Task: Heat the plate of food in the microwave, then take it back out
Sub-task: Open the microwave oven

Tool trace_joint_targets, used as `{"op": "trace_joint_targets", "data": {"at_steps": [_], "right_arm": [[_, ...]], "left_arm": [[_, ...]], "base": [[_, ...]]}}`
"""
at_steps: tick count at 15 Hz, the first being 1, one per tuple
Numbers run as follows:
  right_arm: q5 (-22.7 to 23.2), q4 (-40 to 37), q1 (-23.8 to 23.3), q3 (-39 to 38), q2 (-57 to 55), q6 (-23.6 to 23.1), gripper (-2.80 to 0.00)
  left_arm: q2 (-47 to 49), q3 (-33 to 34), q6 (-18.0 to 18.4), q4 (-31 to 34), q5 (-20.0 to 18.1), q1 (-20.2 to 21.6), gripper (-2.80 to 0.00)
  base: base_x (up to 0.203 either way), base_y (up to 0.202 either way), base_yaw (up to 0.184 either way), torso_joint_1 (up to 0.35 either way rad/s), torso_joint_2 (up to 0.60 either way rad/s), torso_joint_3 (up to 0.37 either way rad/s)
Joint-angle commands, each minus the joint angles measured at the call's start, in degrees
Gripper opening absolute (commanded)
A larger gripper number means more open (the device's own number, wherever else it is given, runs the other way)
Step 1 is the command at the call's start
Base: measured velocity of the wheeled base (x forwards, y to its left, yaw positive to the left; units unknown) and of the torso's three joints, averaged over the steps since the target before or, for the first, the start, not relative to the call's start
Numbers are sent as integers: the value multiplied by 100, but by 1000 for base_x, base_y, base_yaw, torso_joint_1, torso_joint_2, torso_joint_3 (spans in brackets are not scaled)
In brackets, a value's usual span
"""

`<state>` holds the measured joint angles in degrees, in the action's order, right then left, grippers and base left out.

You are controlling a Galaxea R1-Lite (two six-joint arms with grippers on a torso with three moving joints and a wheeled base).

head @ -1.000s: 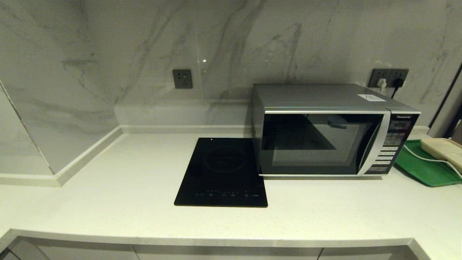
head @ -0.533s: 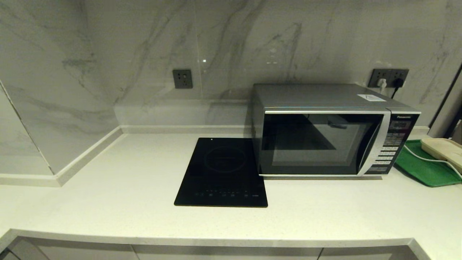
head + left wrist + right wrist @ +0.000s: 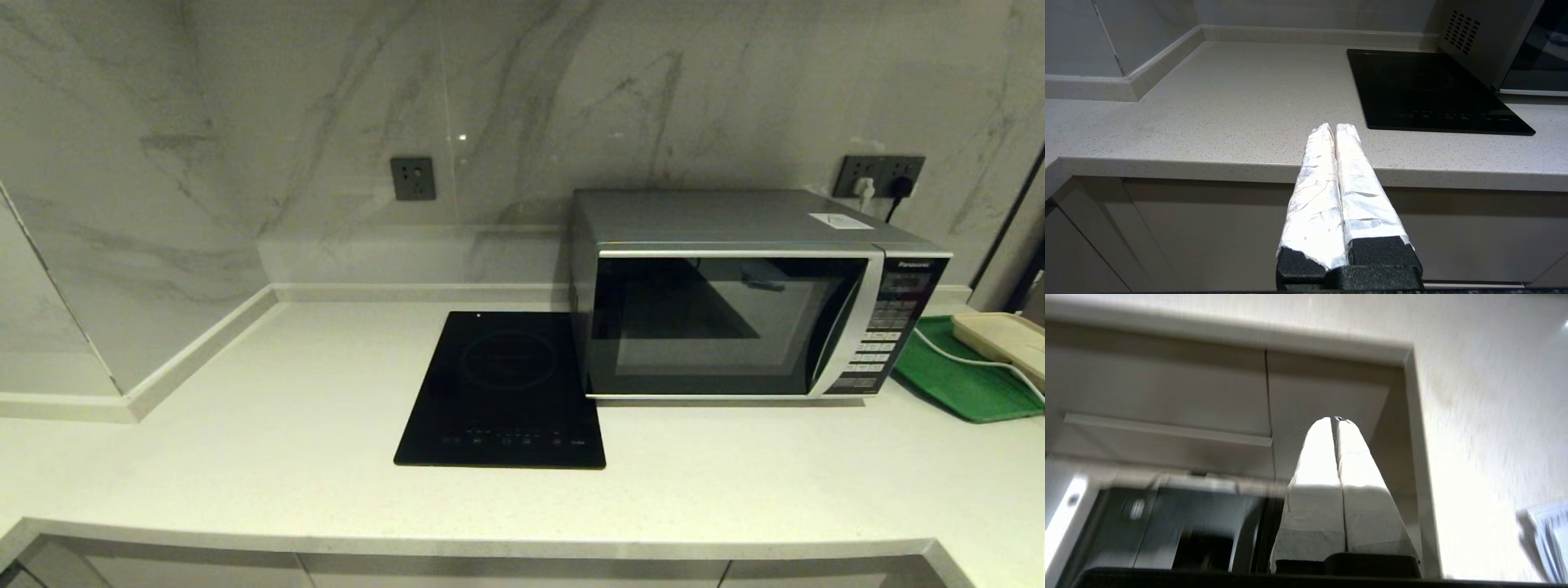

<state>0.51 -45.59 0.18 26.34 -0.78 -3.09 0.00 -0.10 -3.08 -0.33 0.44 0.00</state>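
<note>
Microwave stood on the pale stone counter, right of centre, against the marble back wall. Door shut, dark glass facing the near edge. Long axis ran left to right along the wall. "Panasonic" read at the top of the black button panel, right end of the front; other panel markings too small to read. A white sticker on the top, far right corner, writing illegible.

Plate of food not seen in any view.

Left gripper hung just off the near counter edge, left of the black cooktop, fingers pressed together, nothing between them. The microwave lay well apart from it, farther back and to the right; only its vented side and a door corner showed in the left wrist view.

Right gripper was above counter level, pointing at cabinet fronts, wrapped fingers closed tight and empty. Microwave not seen from that wrist.

Green tray lay right of the microwave, a beige tray resting on it.
</note>
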Motion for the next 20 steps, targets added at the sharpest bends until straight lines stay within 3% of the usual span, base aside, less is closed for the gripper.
{"op": "trace_joint_targets", "data": {"at_steps": [1, 4, 5, 9, 20], "right_arm": [[-18, 2292, 2, -1087, 75, -15, -280], [-69, 4540, 3, -2461, 76, -16, -280], [-83, 4882, 3, -2652, 77, 2, -280], [-130, 4559, 8, -2634, 78, 529, -280], [-184, 4567, 0, -2613, 78, 479, -280]], "left_arm": [[0, 1, 0, -3, 7, 0, -280], [0, 1, 0, -3, 1, 0, -280], [0, 1, 0, -3, 0, 0, -280], [0, 1, 0, -3, 0, 0, -280], [0, 1, 0, -3, 0, 0, -280]], "base": [[0, 0, 0, 0, 0, 0], [0, 0, 0, 0, 0, 0], [0, 0, 0, 0, 0, 0], [0, 0, 0, 0, 0, 0], [0, 0, 0, 0, 0, 0]]}}
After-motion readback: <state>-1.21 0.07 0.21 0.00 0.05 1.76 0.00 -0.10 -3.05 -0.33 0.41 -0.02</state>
